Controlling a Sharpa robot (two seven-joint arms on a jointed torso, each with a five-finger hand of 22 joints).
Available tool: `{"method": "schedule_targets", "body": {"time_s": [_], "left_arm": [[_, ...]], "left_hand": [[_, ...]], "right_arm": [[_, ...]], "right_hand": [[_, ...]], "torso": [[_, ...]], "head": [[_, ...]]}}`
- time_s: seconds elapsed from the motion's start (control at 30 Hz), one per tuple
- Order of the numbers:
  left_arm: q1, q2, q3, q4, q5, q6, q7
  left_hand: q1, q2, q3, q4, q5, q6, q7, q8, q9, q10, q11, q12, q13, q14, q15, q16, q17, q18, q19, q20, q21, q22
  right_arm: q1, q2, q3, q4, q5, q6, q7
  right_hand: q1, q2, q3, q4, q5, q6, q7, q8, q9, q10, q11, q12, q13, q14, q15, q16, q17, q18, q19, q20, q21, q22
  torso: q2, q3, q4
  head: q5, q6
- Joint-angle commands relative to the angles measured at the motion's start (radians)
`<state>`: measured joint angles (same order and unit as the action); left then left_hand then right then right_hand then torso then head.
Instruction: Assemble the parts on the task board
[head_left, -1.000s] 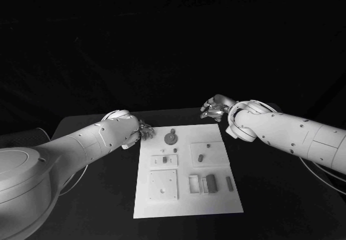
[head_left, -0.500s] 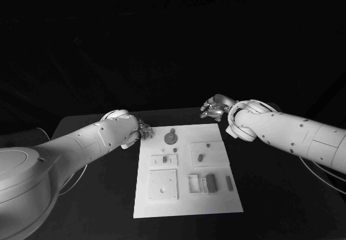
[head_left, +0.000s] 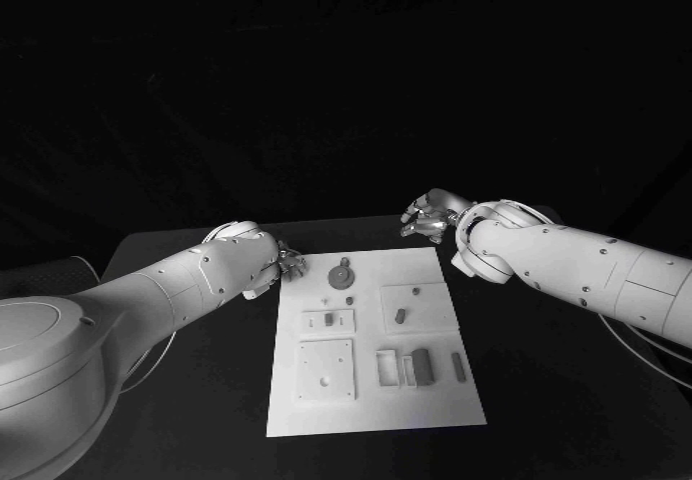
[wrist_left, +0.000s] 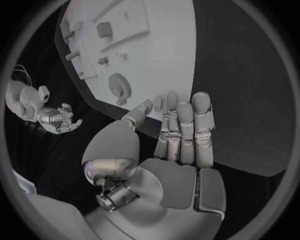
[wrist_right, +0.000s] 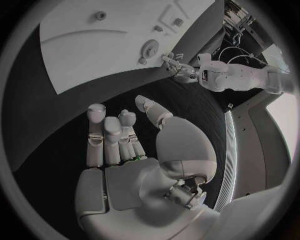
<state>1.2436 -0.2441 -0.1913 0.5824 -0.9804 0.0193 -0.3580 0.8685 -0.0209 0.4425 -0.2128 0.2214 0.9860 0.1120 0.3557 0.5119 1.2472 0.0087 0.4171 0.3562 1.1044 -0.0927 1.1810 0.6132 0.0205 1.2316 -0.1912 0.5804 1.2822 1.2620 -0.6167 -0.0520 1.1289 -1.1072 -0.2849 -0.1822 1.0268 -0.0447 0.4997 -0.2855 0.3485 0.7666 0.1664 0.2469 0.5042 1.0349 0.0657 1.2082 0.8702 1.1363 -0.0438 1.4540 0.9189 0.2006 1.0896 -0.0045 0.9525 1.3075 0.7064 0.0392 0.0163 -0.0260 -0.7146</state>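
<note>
On the task board (head_left: 433, 405), at the edge nearest the robot, a square plate (head_left: 327, 369) lies beside two open white boxes, a dark block and a slim bar (head_left: 459, 366). Further along the board sit a small fixture with a peg (head_left: 329, 321) and another square with a short dark piece on it (head_left: 402, 303). At the board's far end lies the gear (head_left: 342, 273), a round toothed disc lying flat with a small tab at its far side.

The parts look like small rigid moulded or printed pieces: light, stiff, unlikely to deform, and probably somewhat slick on their flat faces. The gear is thin and lies flush with the board, so a pinch across its toothed rim, where the teeth give some purchase, seems the safest hold; the block stands proud and could be taken by its long sides. Being so light, any of them could skid if nudged sideways.

The left hand (head_left: 284, 263) hovers just off the board's far left corner, near the gear, fingers straight and close together, holding nothing; its wrist view shows an empty palm (wrist_left: 178, 172) above the board's edge. The right hand (head_left: 428, 217) hangs beyond the board's far right corner, apart from it, fingers partly curled and likewise empty (wrist_right: 119, 165).
</note>
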Motion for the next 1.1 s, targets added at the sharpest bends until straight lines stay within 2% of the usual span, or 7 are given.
{"method": "schedule_targets", "body": {"time_s": [0.03, 0.37, 0.43, 0.47, 0.73, 1.0, 1.1], "left_arm": [[-0.003, 0.006, 0.000, 0.000, 0.007, 0.005, 0.007], [-0.006, 0.008, 0.000, -0.008, 0.018, 0.004, 0.007], [-0.006, 0.006, 0.000, -0.007, 0.019, 0.005, 0.007], [-0.006, 0.006, 0.000, -0.006, 0.020, 0.006, 0.007], [-0.006, 0.002, 0.000, -0.001, 0.027, 0.002, 0.006], [-0.005, -0.017, 0.001, 0.026, 0.086, 0.006, -0.005], [-0.004, -0.032, 0.002, 0.047, 0.117, 0.009, -0.013]], "left_hand": [[0.003, 0.005, -0.002, -0.003, 0.002, 0.003, 0.001, -0.005, -0.001, 0.007, 0.004, -0.004, 0.001, 0.002, -0.001, 0.006, 0.001, 0.074, 0.006, 0.002, 0.005, 0.001], [0.026, 0.029, 0.012, -0.013, 0.011, 0.006, 0.000, -0.007, 0.001, 0.009, 0.003, -0.007, 0.006, 0.004, -0.002, 0.005, 0.006, 0.074, 0.008, 0.001, 0.004, 0.005], [0.050, 0.023, 0.054, 0.004, -0.033, 0.010, -0.001, -0.009, 0.002, 0.012, 0.003, -0.011, 0.009, 0.006, -0.002, 0.002, 0.008, 0.073, 0.011, 0.001, 0.002, 0.006], [0.057, 0.025, 0.065, 0.008, -0.031, 0.012, -0.001, -0.009, 0.003, 0.014, 0.002, -0.011, 0.011, 0.007, -0.002, 0.002, 0.009, 0.073, 0.012, 0.001, 0.002, 0.007], [0.108, 0.057, 0.108, -0.007, -0.009, 0.050, -0.017, 0.009, 0.019, 0.047, -0.011, 0.000, 0.025, 0.028, -0.014, 0.014, 0.022, 0.073, 0.032, -0.006, 0.016, 0.021], [0.116, 0.060, 0.115, -0.015, 0.006, 0.064, -0.023, 0.013, 0.029, 0.063, -0.018, 0.006, 0.035, 0.038, -0.022, 0.026, 0.035, 0.071, 0.044, -0.012, 0.027, 0.033], [0.113, 0.059, 0.118, -0.020, 0.064, 0.072, -0.027, 0.013, 0.036, 0.071, -0.022, 0.008, 0.044, 0.041, -0.026, 0.034, 0.047, 0.069, 0.049, -0.017, 0.035, 0.042]], "right_arm": [[0.000, 0.000, 0.000, 0.004, -0.005, 0.006, 0.004], [0.000, 0.000, 0.000, 0.006, -0.005, 0.007, 0.004], [0.000, -0.001, 0.000, 0.006, -0.005, 0.007, 0.004], [0.000, -0.001, 0.000, 0.006, -0.005, 0.006, 0.004], [0.000, -0.002, 0.000, 0.006, -0.005, 0.006, 0.004], [0.000, -0.004, 0.000, 0.005, -0.005, 0.005, 0.003], [0.000, -0.005, 0.000, 0.005, -0.005, 0.005, 0.003]], "right_hand": [[-0.007, 0.002, 0.007, -0.002, 0.005, 0.006, 0.013, 0.004, -0.001, -0.007, 0.000, 0.003, -0.001, -0.003, 0.002, 0.001, -0.001, 0.061, 0.003, -0.004, -0.005, 0.013], [-0.007, 0.002, 0.007, -0.001, 0.004, 0.006, 0.013, 0.004, -0.001, -0.007, 0.000, 0.003, -0.001, -0.003, 0.002, 0.002, -0.001, 0.061, 0.003, -0.004, -0.005, 0.014], [-0.007, 0.002, 0.007, -0.002, 0.004, 0.006, 0.013, 0.004, -0.001, -0.007, 0.000, 0.003, -0.001, -0.003, 0.002, 0.002, -0.001, 0.061, 0.003, -0.004, -0.005, 0.014], [-0.007, 0.002, 0.007, -0.002, 0.004, 0.006, 0.013, 0.004, -0.001, -0.007, 0.000, 0.003, -0.001, -0.003, 0.002, 0.002, -0.001, 0.061, 0.003, -0.004, -0.005, 0.014], [-0.008, 0.002, 0.007, -0.001, 0.004, 0.006, 0.013, 0.004, -0.001, -0.007, 0.000, 0.004, -0.001, -0.003, 0.002, 0.002, -0.001, 0.061, 0.003, -0.004, -0.005, 0.014], [-0.008, 0.002, 0.007, -0.001, 0.004, 0.006, 0.013, 0.004, -0.001, -0.007, 0.000, 0.004, -0.001, -0.003, 0.002, 0.002, -0.001, 0.061, 0.003, -0.004, -0.005, 0.014], [-0.008, 0.002, 0.007, -0.001, 0.004, 0.006, 0.013, 0.004, -0.001, -0.007, 0.000, 0.004, -0.001, -0.003, 0.002, 0.002, -0.001, 0.061, 0.003, -0.004, -0.005, 0.014]], "torso": [[0.001, 0.0000, 0.0004], [-0.001, 0.0003, 0.0012], [-0.001, 0.0006, 0.0011], [-0.001, 0.0006, 0.0009], [-0.002, 0.0008, 0.0013], [-0.003, 0.0007, 0.0017], [-0.003, 0.0012, 0.0027]], "head": [[-0.001, -0.001], [-0.003, -0.006], [-0.004, -0.006], [-0.004, -0.007], [-0.003, -0.008], [-0.003, -0.011], [-0.002, -0.011]]}}
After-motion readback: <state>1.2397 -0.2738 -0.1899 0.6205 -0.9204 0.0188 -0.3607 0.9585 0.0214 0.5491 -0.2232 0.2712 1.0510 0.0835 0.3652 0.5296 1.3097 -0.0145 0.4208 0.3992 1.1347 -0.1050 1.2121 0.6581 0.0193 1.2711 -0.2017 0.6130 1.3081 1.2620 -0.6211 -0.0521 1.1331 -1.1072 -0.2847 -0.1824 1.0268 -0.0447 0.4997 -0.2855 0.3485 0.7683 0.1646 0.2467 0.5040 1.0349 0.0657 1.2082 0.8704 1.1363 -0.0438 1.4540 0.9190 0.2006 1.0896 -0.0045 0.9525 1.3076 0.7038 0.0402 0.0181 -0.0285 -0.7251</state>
